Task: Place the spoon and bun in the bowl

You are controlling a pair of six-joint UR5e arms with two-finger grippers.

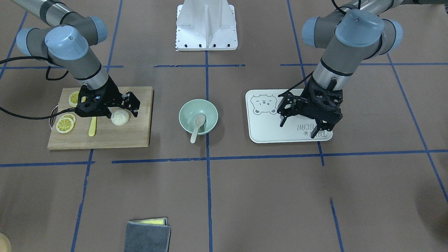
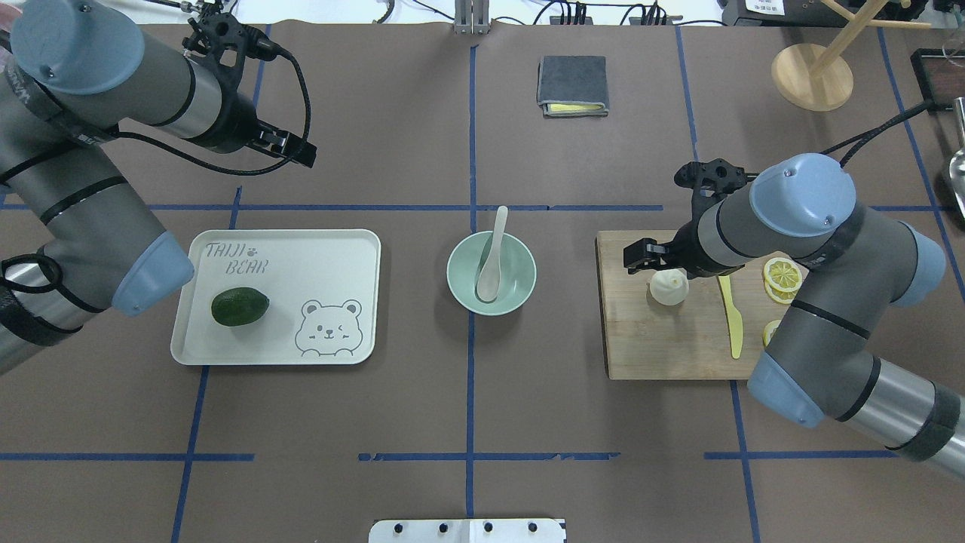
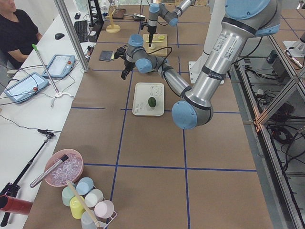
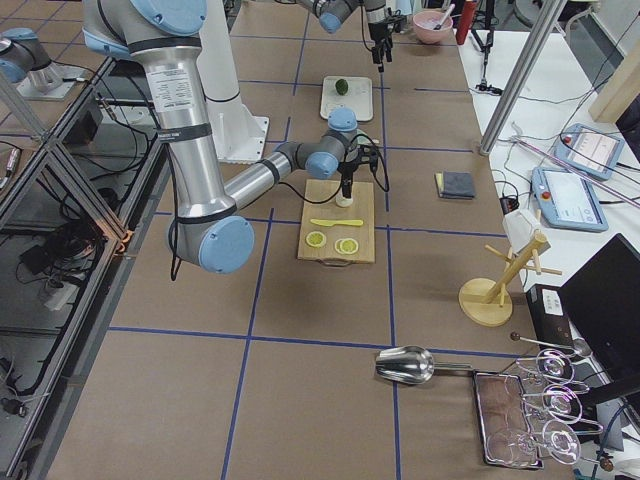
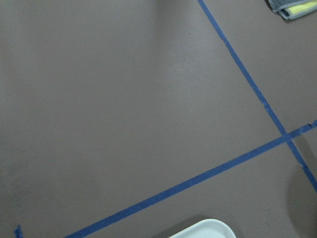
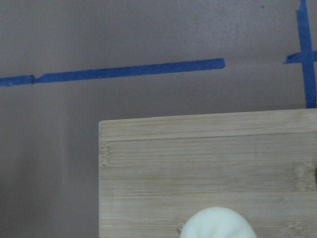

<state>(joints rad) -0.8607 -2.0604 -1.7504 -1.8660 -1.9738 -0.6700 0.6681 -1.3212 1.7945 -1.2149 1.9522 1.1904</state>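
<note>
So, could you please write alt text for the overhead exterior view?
The right hand hovers at a white bun on a cutting board. A spoon rests in the mint bowl at centre; to its left, an avocado lies on a tray.

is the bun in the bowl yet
No, the bun sits on the wooden board, apart from the bowl, which holds only the spoon.
</note>
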